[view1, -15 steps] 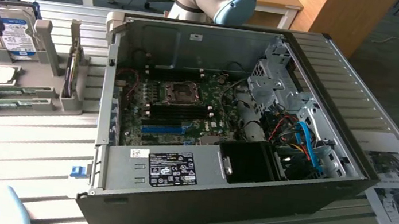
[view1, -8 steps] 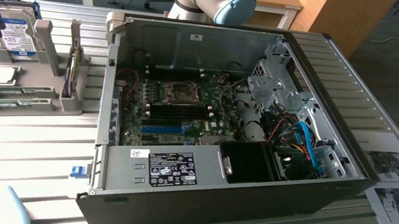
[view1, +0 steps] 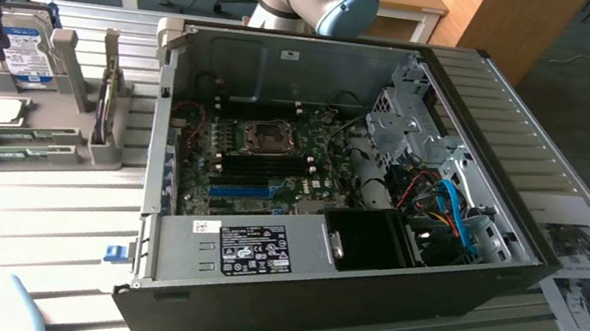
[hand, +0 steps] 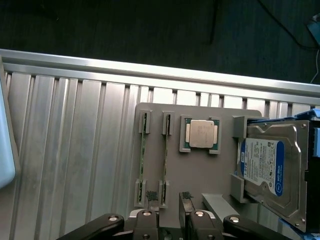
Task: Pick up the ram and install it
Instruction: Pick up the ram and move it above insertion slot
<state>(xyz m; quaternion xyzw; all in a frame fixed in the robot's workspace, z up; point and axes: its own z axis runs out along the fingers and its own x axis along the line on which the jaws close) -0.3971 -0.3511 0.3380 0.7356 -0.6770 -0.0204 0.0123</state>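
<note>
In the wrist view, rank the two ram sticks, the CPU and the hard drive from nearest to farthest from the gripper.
1. Inner ram stick, its end just ahead of the gripper.
2. Outer ram stick, one slot over.
3. CPU, in the middle of the tray.
4. Hard drive, propped at the tray's far end.

I see two ram sticks point(hand: 143, 155) point(view1: 16, 135), thin green boards standing on edge, parallel and just beside each other without touching. Each is held at both ends in the slots of a grey holder point(hand: 200, 172). The holder sits on the counter at the exterior view's left.
</note>
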